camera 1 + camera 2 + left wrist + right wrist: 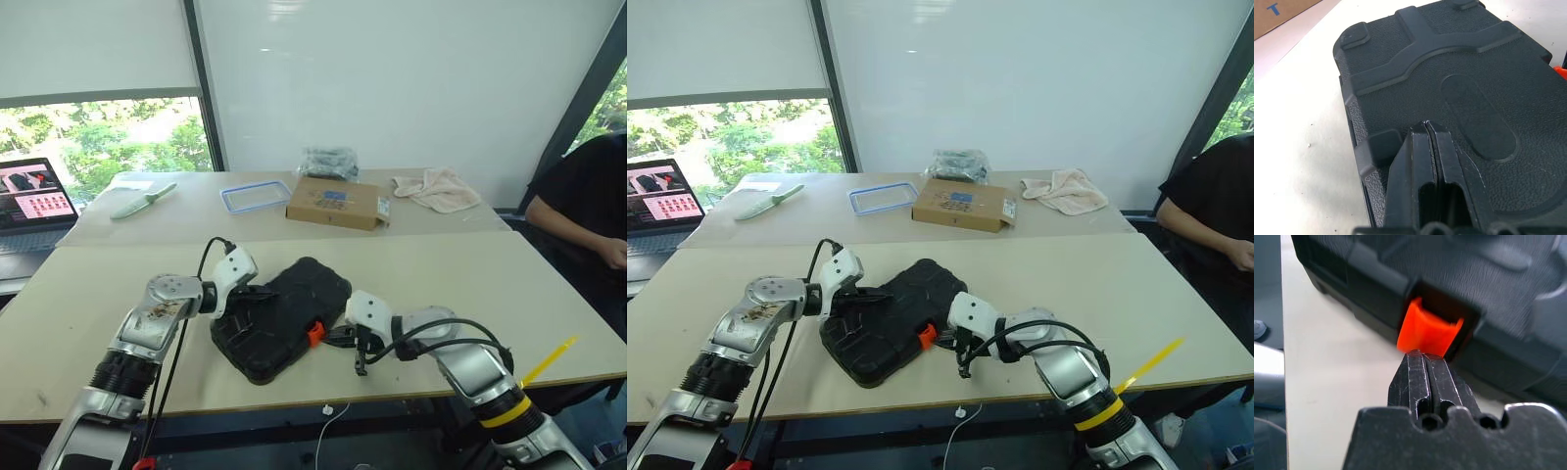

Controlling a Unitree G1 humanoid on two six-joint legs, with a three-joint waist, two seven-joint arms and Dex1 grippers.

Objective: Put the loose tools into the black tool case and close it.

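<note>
Flanking closed black tool case (284,315): clenched left tool (1426,128) on lid, clenched right tool (1422,357) at orange latch (1427,330); cardboard box (338,203) behind

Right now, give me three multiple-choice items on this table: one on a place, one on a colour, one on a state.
1. Where is the right end effector?
A. at the case's latch
B. on the cardboard box
C. over the laptop

2. What colour is the latch?
A. blue
B. orange
C. green

3. What state is the black tool case in?
A. lid raised upright
B. lid off beside it
C. lid down

Answers:
1 A: the right wrist view shows its shut fingertips right at the latch.
2 B: it shows bright orange against the black shell.
3 C: the left wrist view shows the left end effector, shut, against the lowered lid; whether the latch is snapped I cannot tell.
</note>
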